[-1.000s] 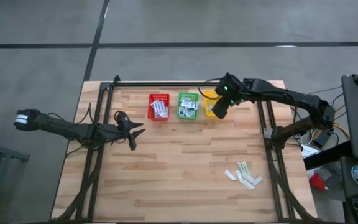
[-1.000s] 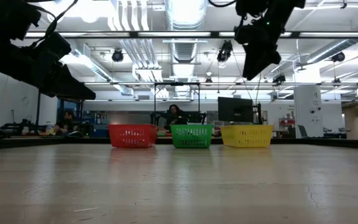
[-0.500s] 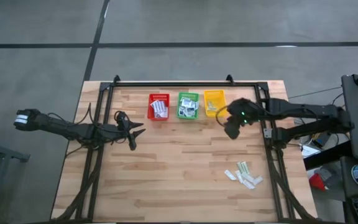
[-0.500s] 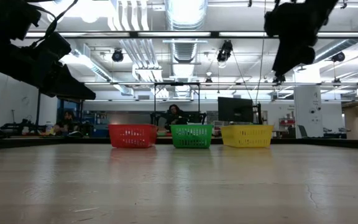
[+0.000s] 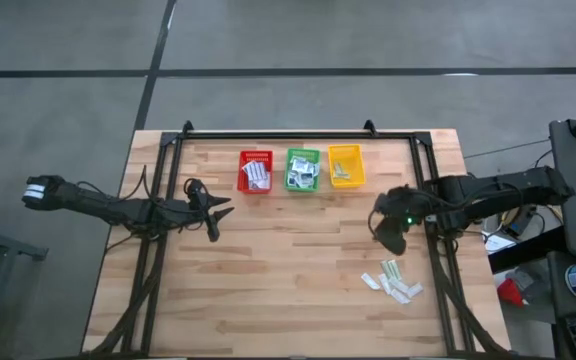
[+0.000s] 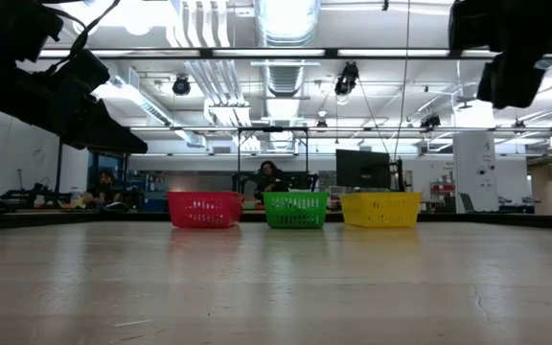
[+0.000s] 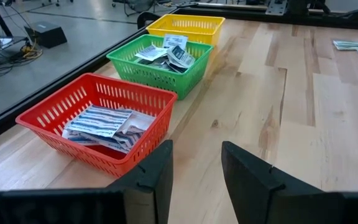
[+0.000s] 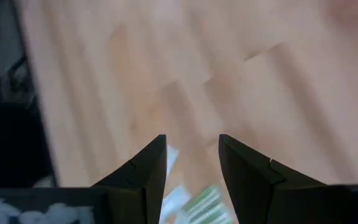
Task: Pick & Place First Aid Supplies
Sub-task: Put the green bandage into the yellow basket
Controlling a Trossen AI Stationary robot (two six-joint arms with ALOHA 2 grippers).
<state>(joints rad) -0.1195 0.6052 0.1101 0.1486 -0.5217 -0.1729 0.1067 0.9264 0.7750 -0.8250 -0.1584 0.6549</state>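
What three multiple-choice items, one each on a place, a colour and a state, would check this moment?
1. Where do the loose packets lie?
A. near the table's right front corner
B. beside the left claw
C. inside the yellow basket

2. Which colour is the middle basket?
A. red
B. green
C. yellow

3. How is the right claw?
A. shut on a packet
B. open, empty
C. resting in a basket

Key: 1 A, the high view shows them there; 2 B, it sits between the red basket and the yellow basket; 3 B, its fingers stand apart with nothing between.

Two dark jointed arms, white-banded left arm (image 5: 40, 190) base, green light on right arm (image 5: 405, 219), black tapered jaws
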